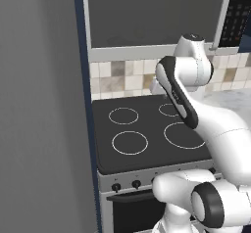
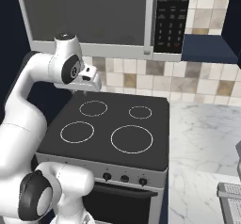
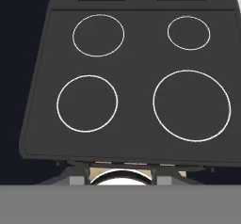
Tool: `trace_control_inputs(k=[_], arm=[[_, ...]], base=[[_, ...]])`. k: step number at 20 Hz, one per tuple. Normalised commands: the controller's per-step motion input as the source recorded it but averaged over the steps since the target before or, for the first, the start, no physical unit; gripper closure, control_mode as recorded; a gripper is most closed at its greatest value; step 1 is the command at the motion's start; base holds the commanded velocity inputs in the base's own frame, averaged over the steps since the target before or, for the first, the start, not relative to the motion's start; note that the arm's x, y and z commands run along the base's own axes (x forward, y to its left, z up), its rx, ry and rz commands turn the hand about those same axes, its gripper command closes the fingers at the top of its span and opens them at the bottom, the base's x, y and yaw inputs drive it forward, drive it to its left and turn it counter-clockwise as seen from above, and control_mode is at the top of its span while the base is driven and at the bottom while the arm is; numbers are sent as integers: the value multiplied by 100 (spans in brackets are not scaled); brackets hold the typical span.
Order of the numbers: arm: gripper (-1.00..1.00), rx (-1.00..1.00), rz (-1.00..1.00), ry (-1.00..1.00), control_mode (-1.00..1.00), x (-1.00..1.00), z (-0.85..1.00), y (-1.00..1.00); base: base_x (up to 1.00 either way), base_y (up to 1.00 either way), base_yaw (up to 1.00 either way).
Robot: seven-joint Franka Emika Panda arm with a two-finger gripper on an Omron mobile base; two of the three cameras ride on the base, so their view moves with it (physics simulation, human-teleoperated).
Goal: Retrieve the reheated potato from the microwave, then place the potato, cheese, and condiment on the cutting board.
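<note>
The microwave (image 1: 152,14) (image 2: 89,11) hangs above the stove. Its dark glass door is shut, and its black button panel (image 2: 172,16) is on the right. The potato is hidden behind that door. The cheese, the condiment and the cutting board are out of view. My gripper (image 2: 81,92) hangs in front of the microwave and points down at the stove's front edge, near the middle. Its fingers are too small here to show how far apart they stand, and I see nothing in them.
The black stove top (image 1: 147,129) (image 2: 113,129) (image 3: 132,77) with its white burner rings lies under the hand. A marble counter (image 2: 202,138) runs off to the right, with a grey object (image 2: 230,195) at its near right edge. A tall grey panel (image 1: 39,104) stands to the stove's left.
</note>
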Motion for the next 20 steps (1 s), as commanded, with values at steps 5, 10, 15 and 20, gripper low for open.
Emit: trace_control_inputs(k=[5,10,15,20], arm=[[-100,3,0,-19,-100,-17,17,-19],[-100,8,-4,-25,-100,-19,54,-75],[-100,0,-14,-10,-100,0,50,-75],[-100,0,-11,0,-100,0,51,-66]], base=[[0,0,0],[0,0,0],[0,0,0],[0,0,0]])
